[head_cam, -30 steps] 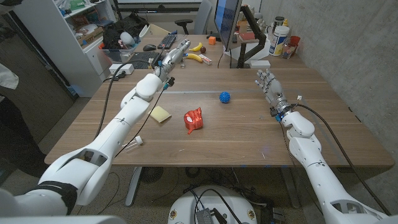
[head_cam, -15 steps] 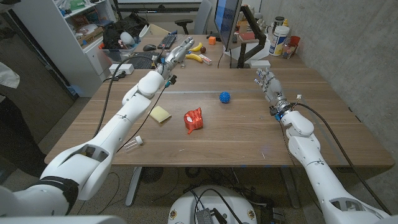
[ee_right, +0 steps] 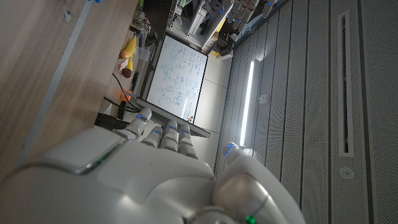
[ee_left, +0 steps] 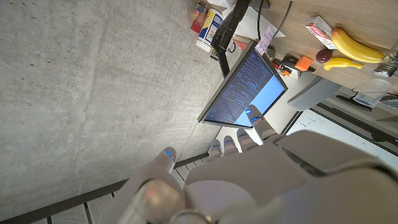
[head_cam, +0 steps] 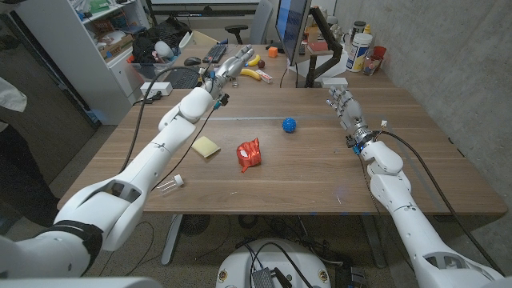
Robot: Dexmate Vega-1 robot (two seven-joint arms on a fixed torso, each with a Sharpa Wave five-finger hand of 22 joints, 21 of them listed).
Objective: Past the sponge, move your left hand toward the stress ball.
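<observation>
Wooden table (head_cam: 320, 172), cluttered desk w/ monitor (head_cam: 291, 24) behind. I see the blue stress ball (head_cam: 289, 125) mid-table, far half, nothing touching it. Yellow sponge (head_cam: 206, 147) near-left of it, red wrapper (head_cam: 250, 154) between. My left hand (head_cam: 230, 66) is up past the far edge, fingers apart, holding nothing. Right hand (head_cam: 342, 106) is over the table's right side, loose, holding nothing.

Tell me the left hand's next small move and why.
Probably swing the left hand toward the robot's right and back toward the robot, down to the blue stress ball. The hand is raised at the table's far edge, already beyond the yellow sponge, holding nothing, with the ball untouched.
</observation>
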